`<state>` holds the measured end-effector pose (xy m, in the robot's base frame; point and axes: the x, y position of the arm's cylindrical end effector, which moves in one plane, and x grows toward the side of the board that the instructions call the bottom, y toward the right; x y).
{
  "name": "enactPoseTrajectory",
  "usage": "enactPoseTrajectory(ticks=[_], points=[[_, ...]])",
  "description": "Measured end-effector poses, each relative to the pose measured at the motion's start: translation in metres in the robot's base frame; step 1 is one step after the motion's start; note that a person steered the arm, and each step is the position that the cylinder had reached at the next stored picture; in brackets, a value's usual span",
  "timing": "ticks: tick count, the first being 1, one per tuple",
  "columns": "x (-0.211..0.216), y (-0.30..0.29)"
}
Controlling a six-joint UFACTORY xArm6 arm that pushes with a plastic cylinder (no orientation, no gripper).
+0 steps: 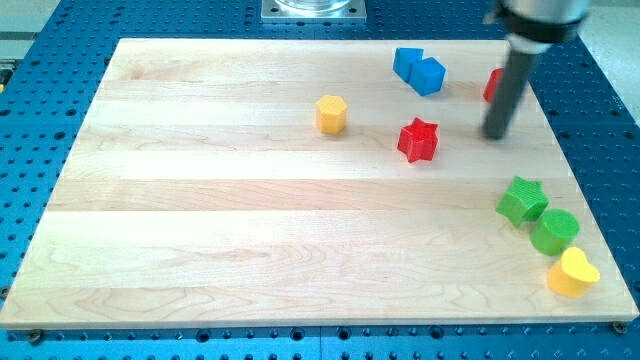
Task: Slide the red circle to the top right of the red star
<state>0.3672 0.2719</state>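
Observation:
The red star (418, 139) lies on the wooden board (250, 230), right of centre. The red circle (492, 86) is up and to the right of the star, near the board's right edge; the rod hides most of it, so only a red sliver shows. My tip (495, 135) rests on the board just below the red circle and to the right of the red star, apart from the star.
Two blue blocks (419, 70) touch each other near the view's top. A yellow hexagon (331, 114) lies left of the star. A green star (522, 200), a green circle (554, 231) and a yellow heart (572, 272) cluster at the lower right.

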Motion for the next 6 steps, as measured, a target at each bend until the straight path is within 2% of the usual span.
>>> enactPoseTrajectory(ticks=[1,2,3,4,5,6], points=[[-0.046,0.060],[-0.080,0.024],[-0.050,-0.054],[0.005,-0.112],[0.010,-0.132],[0.007,-0.063]])
